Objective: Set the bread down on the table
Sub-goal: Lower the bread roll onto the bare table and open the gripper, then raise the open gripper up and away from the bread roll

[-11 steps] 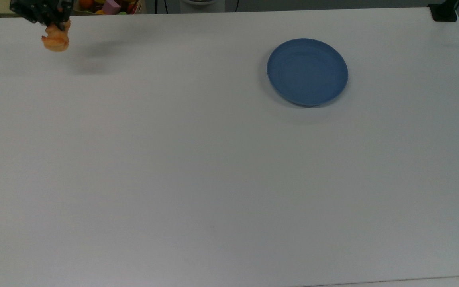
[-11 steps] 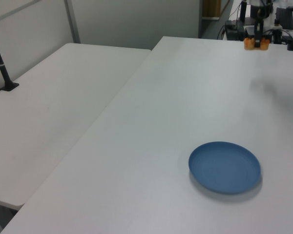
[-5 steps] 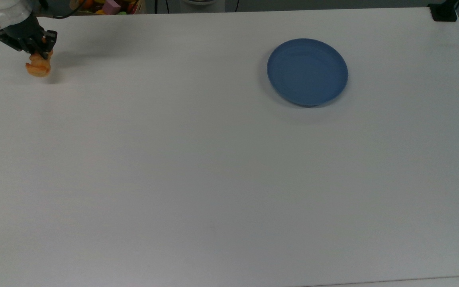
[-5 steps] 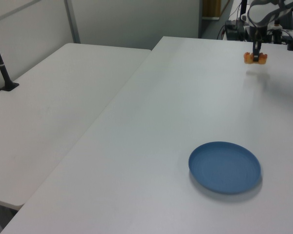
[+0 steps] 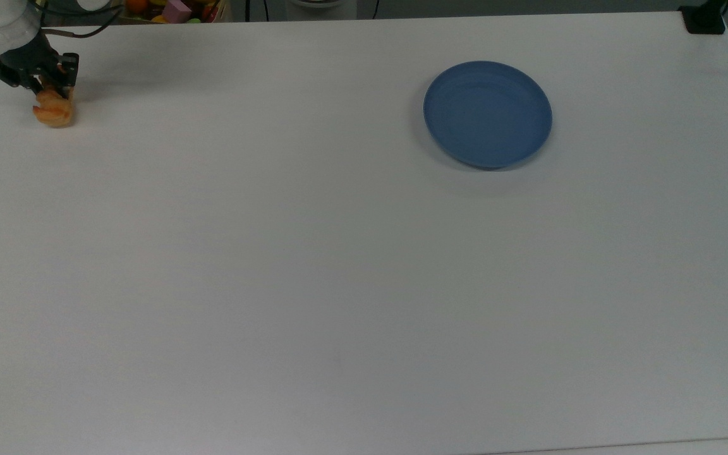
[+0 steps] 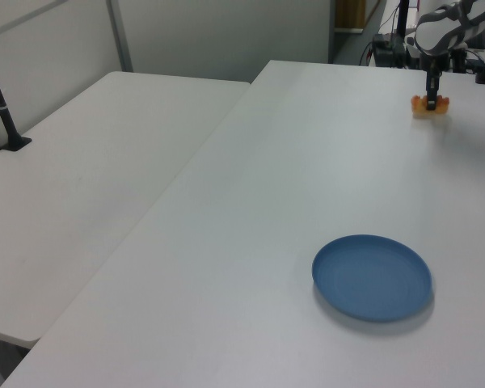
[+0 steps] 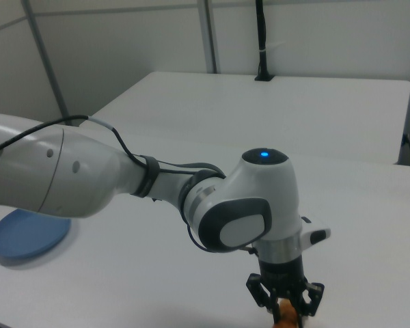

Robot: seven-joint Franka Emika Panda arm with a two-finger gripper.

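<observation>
Where the table [image 5: 339, 265] reaches its far left corner in the top view, I see the bread [image 5: 54, 112], a small golden-orange roll with a paler, flaky-looking lower end. It is much smaller than the blue plate [image 5: 488, 114], which lies well apart from it toward the top view's right. In the left view the bread [image 6: 430, 106] sits at the far right of the tabletop, low against the white surface with a shadow close under it; I cannot tell for sure whether it already touches the table.

From the top view its long axis seems to run roughly from far to near, with the far end tucked under the black fingers and the near end free. In the left view it looks wider than tall, bulging out on both sides of the fingers.

My gripper [image 5: 48, 85] comes straight down from the white wrist, and its fingers are closed on the bread's upper part, one on each side, set only as wide as the roll. In the right view the gripper [image 7: 285, 307] points down at the bottom edge, with a sliver of orange between its fingers.
</observation>
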